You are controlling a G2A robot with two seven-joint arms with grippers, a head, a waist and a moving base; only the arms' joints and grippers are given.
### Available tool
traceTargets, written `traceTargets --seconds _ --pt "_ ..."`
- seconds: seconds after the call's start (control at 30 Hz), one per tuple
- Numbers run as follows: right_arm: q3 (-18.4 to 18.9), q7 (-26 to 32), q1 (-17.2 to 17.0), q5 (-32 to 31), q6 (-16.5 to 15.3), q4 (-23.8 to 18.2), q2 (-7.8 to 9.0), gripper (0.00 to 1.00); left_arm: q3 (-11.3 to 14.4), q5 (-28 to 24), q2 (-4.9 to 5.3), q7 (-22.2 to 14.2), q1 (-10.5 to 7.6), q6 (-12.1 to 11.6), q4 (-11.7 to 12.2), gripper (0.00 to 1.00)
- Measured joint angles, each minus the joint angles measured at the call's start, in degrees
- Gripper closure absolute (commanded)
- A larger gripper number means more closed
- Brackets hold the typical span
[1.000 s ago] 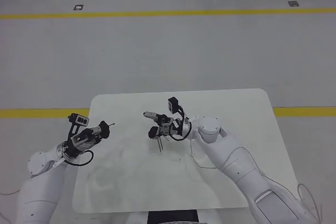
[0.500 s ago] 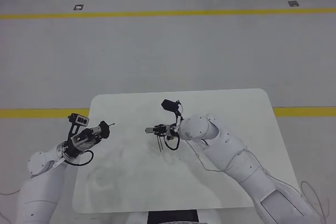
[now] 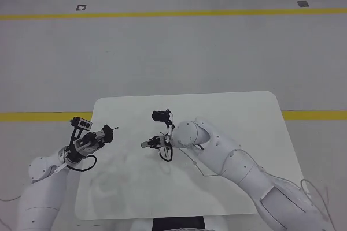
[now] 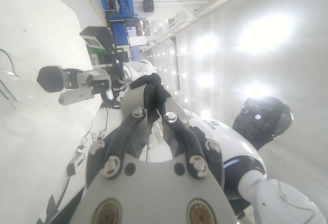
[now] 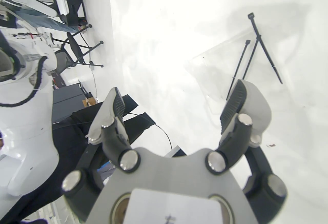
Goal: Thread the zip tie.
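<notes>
On the tabletop point(image 3: 237, 115) the zip ties point(image 5: 268, 55) are lying crossed near the wide-open, empty right tool point(image 5: 178, 87), so two are possibly being pinched together or pushed aside at closing.

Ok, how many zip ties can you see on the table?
3, all on the table by the right gripper: one long zip tie, a second crossing it, a third alongside. The gripper's finger covers some ends; more may be hidden.
</notes>
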Motion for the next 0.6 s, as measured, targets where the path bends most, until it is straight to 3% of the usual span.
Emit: traceTargets --seconds 0.37,0.6 --pt "-1.16 -0.70 0.32 -2.58 -0.03 1.22 -0.31 0.00 0.00 0.00 0.00 0.00 0.00 0.00 0.00 1.00" --pt "-2.98 2.79 1.78 -6.21 -0.01 3.23 -1.77 0.00 0.00 0.00 0.00 0.00 0.00 0.00 0.00 1.00"
